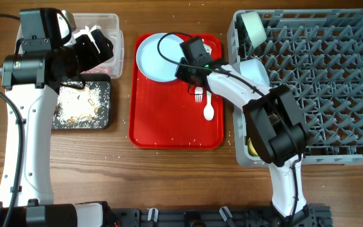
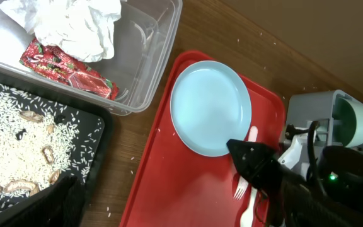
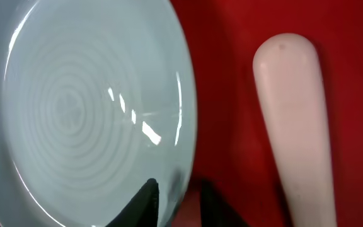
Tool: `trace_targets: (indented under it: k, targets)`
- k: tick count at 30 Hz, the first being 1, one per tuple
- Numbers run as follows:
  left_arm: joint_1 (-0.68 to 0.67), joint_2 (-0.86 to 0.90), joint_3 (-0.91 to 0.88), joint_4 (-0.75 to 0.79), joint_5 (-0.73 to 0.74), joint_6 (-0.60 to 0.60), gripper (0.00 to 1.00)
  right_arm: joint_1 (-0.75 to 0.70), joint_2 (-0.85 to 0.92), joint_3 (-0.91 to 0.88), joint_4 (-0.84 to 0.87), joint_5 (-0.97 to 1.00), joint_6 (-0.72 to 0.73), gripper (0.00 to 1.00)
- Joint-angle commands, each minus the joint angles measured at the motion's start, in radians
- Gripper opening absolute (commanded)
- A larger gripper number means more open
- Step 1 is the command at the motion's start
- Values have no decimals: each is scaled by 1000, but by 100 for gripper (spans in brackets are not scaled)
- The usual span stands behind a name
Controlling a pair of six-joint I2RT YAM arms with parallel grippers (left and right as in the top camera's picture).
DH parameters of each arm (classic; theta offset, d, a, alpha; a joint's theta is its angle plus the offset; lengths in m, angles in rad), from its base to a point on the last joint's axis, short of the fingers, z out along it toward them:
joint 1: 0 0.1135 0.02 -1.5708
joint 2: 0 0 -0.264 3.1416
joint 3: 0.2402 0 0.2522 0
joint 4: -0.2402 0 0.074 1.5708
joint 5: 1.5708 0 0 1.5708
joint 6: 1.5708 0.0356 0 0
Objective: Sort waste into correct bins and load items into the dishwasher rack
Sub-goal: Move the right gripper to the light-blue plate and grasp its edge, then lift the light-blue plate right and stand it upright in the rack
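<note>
We see left gripper [image 1: 96, 43] over tub [image 1: 113, 25] containing napkin [image 2: 74, 25], wrapper [image 2: 68, 69]; jaws open. Plate [image 1: 153, 60] on red tray [image 1: 169, 129]; right gripper [image 3: 180, 189] jaws parted astride plate rim. Fork [image 1: 198, 94], spoon [image 1: 208, 110] beside. Rack [image 1: 333, 75] far right.

Both arms have white tubular links and black joint housings. The left arm [image 1: 19, 142], at frame left, carries a black cable [image 1: 21, 157]. The right arm [image 1: 235, 85], centre-right, shows a green light [image 1: 205, 64].
</note>
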Motion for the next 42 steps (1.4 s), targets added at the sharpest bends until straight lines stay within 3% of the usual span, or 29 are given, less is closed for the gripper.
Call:
trace_targets:
  k: [1, 9, 14, 19, 24, 31, 37, 42]
  targets:
    - [8, 5, 4, 3, -10, 9, 100, 12, 30, 15, -39, 29, 40, 5]
    - [8, 5, 4, 3, -10, 9, 100, 4, 29, 132, -217, 71, -40, 5]
    - [8, 5, 4, 3, -10, 9, 100, 3, -17, 212, -296, 74, -224, 4]
    - [8, 5, 4, 2, -10, 9, 100, -3, -174, 221, -393, 89, -477, 4]
    - [8, 5, 4, 3, -10, 9, 100, -16, -380, 221, -523, 283, -569, 4]
    - [8, 5, 4, 3, -10, 9, 100, -66, -625, 221, -635, 703, -677, 4]
    - [8, 5, 4, 3, -10, 9, 100, -151, -683, 220, -669, 868, -875, 4]
    - [8, 5, 4, 3, -10, 8, 100, -252, -658, 219, -686, 890, -911, 4]
